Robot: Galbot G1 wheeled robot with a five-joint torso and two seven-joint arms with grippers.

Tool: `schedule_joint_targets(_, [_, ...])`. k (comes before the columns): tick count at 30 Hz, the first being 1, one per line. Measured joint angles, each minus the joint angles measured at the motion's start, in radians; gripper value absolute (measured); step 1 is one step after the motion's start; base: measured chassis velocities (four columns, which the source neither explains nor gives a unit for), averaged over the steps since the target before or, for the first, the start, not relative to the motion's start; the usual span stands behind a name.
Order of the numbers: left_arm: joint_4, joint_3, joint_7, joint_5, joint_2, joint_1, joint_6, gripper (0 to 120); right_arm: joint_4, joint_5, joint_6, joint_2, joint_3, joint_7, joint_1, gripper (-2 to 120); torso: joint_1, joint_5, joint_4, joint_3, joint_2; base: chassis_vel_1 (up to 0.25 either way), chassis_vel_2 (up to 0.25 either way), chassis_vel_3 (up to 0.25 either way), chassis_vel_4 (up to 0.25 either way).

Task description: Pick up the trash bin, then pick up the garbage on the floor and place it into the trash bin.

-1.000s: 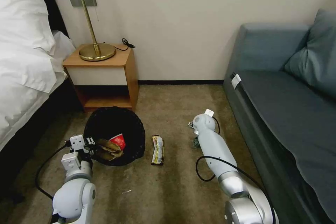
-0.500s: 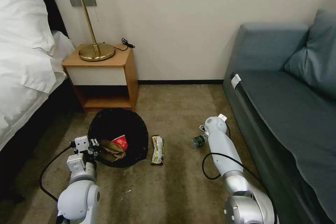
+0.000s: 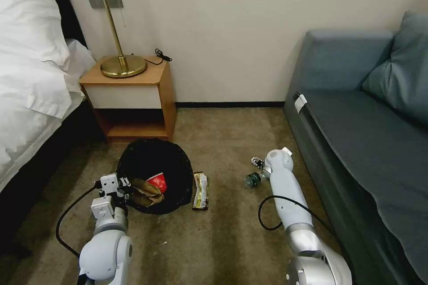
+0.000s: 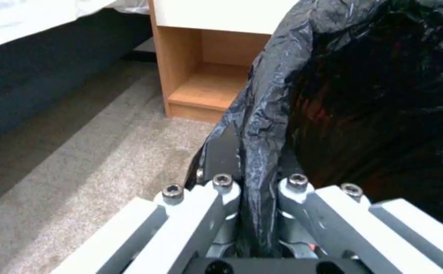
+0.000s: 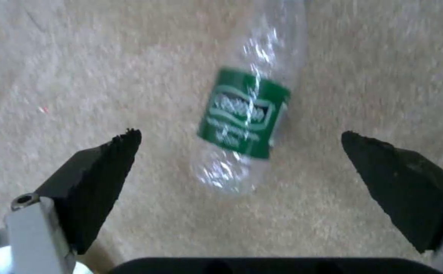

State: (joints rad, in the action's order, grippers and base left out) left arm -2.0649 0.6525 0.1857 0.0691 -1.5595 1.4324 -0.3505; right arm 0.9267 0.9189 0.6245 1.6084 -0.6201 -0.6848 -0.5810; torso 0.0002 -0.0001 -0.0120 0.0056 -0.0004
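Observation:
The trash bin (image 3: 151, 160), lined with a black bag, is held near the nightstand, and my left gripper (image 3: 124, 185) is shut on its near rim. In the left wrist view the fingers (image 4: 221, 190) pinch the crinkled bag fold (image 4: 262, 125). Inside the bin lie a red-and-white cup (image 3: 157, 182) and crumpled brown paper (image 3: 145, 189). A flat snack wrapper (image 3: 200, 190) lies on the carpet just right of the bin. The clear green-labelled bottle (image 3: 252, 180) lies on the floor under my right gripper (image 3: 257, 163). That gripper (image 5: 239, 134) is open, its fingers either side of the bottle (image 5: 244, 114) and above it.
A wooden nightstand (image 3: 133, 98) with a brass lamp (image 3: 122, 64) stands behind the bin, with the bed (image 3: 31, 75) to its left. A blue-grey sofa (image 3: 365, 133) runs along the right, close to my right arm. Bare carpet (image 3: 214, 240) lies in front.
My left gripper has carried the bin to the right, close to the wrapper. My right arm has shifted right, and the bottle now shows beside its wrist.

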Motion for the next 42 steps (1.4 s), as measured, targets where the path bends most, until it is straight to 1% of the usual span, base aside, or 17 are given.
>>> schedule_joint_targets(5, [0.000, -0.002, 0.001, -0.003, -0.005, 0.000, 0.002, 3, -0.007, -0.006, -0.001, 0.000, 0.006, 0.045, -0.012, 100, 0.000, -0.0001, 0.0000, 0.000, 0.000, 0.000, 0.000, 0.000, 0.000])
schedule_joint_targets(7, [0.000, -0.006, 0.001, -0.009, -0.010, 0.003, 0.004, 3, -0.030, -0.014, -0.010, 0.000, 0.004, 0.075, -0.009, 100, 0.000, -0.0001, -0.0001, 0.000, 0.000, 0.000, 0.000, 0.000, 0.000])
schedule_joint_targets(10, [-0.002, -0.008, 0.001, -0.011, -0.011, 0.005, 0.005, 3, -0.047, -0.020, -0.016, 0.000, 0.003, 0.089, -0.004, 100, 0.000, -0.0001, 0.0000, 0.000, 0.000, 0.000, 0.000, 0.000, 0.000])
schedule_joint_targets(13, [-0.010, -0.005, 0.001, -0.016, -0.012, 0.012, 0.005, 3, -0.113, -0.044, -0.035, 0.000, -0.006, 0.125, 0.019, 100, 0.000, -0.0002, 0.0000, 0.000, 0.000, 0.000, 0.000, 0.000, 0.000])
schedule_joint_targets(21, [-0.028, 0.007, 0.001, -0.017, -0.010, 0.022, 0.005, 3, -0.197, -0.089, -0.067, 0.000, -0.017, 0.172, 0.046, 100, 0.000, -0.0001, 0.0001, 0.000, 0.000, 0.000, 0.000, 0.000, 0.000])
schedule_joint_targets(26, [-0.042, 0.012, 0.002, -0.018, -0.008, 0.034, 0.003, 3, -0.277, -0.142, -0.097, 0.000, -0.051, 0.226, 0.078, 100, 0.000, -0.0001, 0.0000, 0.000, 0.000, 0.000, 0.000, 0.000, 0.000])
schedule_joint_targets(29, [-0.044, 0.012, 0.002, -0.019, -0.008, 0.036, 0.003, 3, -0.294, -0.157, -0.104, 0.000, -0.060, 0.243, 0.085, 100, 0.000, -0.0001, 0.0000, 0.000, 0.000, 0.000, 0.000, 0.000, 0.000])
schedule_joint_targets(36, [-0.055, 0.017, 0.002, -0.021, -0.007, 0.041, 0.001, 3, -0.352, -0.219, -0.133, 0.000, -0.095, 0.324, 0.100, 100, 0.000, -0.0001, 0.0000, 0.000, 0.000, 0.000, 0.000, 0.000, 0.000])
schedule_joint_targets(42, [-0.057, 0.019, 0.003, -0.021, -0.006, 0.041, 0.001, 3, -0.378, -0.241, -0.150, 0.000, -0.114, 0.362, 0.104, 99, 0.000, -0.0001, 0.0000, 0.000, 0.000, 0.000, 0.000, 0.000, 0.000])
